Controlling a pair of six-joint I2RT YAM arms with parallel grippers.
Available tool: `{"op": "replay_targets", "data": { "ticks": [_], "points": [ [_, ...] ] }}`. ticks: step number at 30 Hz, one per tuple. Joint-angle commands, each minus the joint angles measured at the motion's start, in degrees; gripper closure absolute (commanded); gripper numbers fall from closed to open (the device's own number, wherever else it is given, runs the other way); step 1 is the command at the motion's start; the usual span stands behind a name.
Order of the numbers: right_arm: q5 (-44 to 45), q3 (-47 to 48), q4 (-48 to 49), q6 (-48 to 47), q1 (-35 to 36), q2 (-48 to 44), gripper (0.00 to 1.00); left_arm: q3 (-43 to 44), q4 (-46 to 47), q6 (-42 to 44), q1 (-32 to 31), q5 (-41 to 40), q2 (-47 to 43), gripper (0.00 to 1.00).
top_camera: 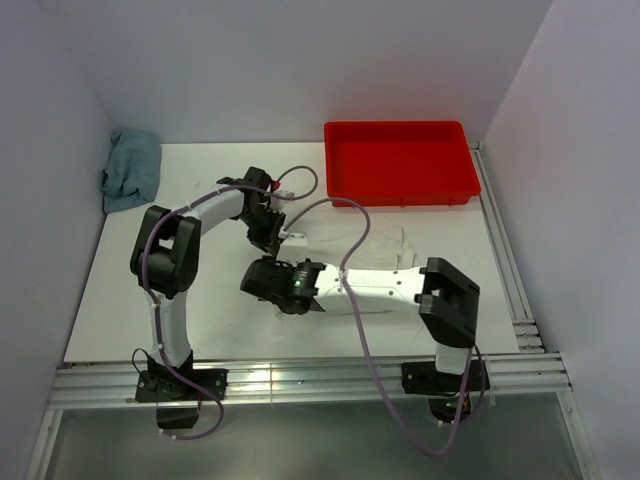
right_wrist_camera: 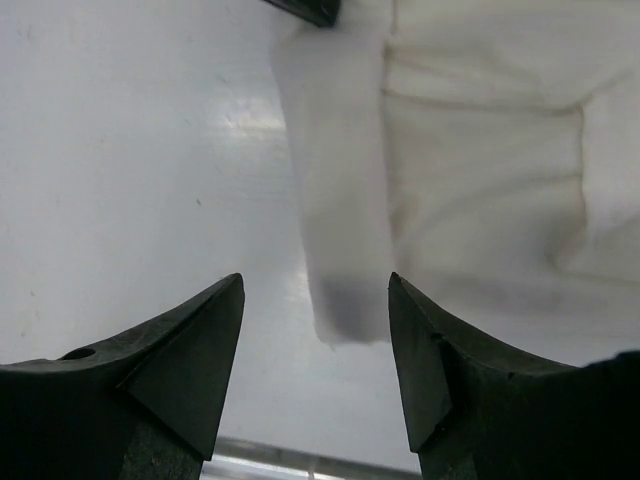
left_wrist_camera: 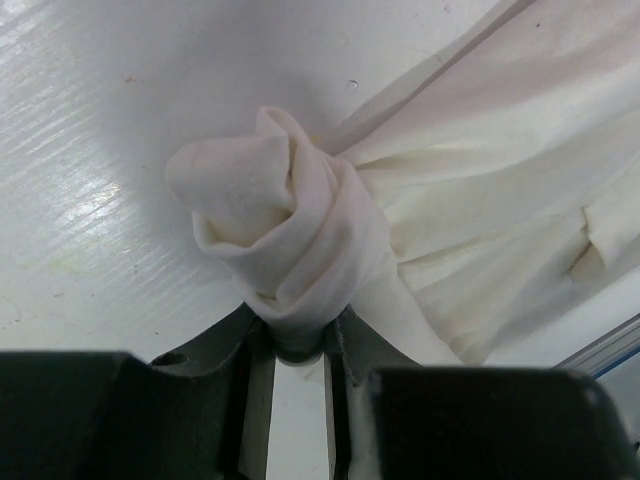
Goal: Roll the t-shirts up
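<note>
White walls close in a white, faintly glossy table (top_camera: 110, 320). Near the centre of the overhead frame lies the cream t-shirt (top_camera: 385, 245), partly hidden under both arms.

We judge the rolling begun but far from finished. In the left wrist view one edge is wound into a tight, rose-like twist (left_wrist_camera: 285, 230) at frame centre, while the rest of the cloth fans out flat and creased towards the upper right. In the right wrist view a narrow rolled band (right_wrist_camera: 335, 180) runs down from the top of the frame, and to its right the broad body of the shirt lies unrolled.

The left gripper (left_wrist_camera: 297, 345) has its jaws drawn narrow, pinching the base of the twist. The right gripper (right_wrist_camera: 315, 330) hangs with jaws wide, the end of the band between them and, as far as we can tell, untouched.

The cloth looks soft, matte and wrinkly, and we expect it to slump easily. A red tray (top_camera: 398, 127), hard-edged and rectangular, sits at upper right and holds no rolled shirt. A blue-grey cloth bundle (top_camera: 131, 170) lies crumpled at upper left; we can't tell whether it's another shirt waiting.
</note>
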Motion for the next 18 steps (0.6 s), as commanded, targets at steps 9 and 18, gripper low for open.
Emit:
{"op": "replay_targets", "data": {
  "ticks": [9, 18],
  "points": [
    [7.6, 15.0, -4.5, -11.2, -2.2, 15.9, 0.34, 3.9, -1.8, 1.9, -0.4, -6.4, 2.2, 0.86],
    [4.2, 14.5, -7.0, -6.6, -0.4, 19.1, 0.36, 5.3, -2.0, 1.6, -0.5, -6.4, 3.5, 0.81]
  ]
}}
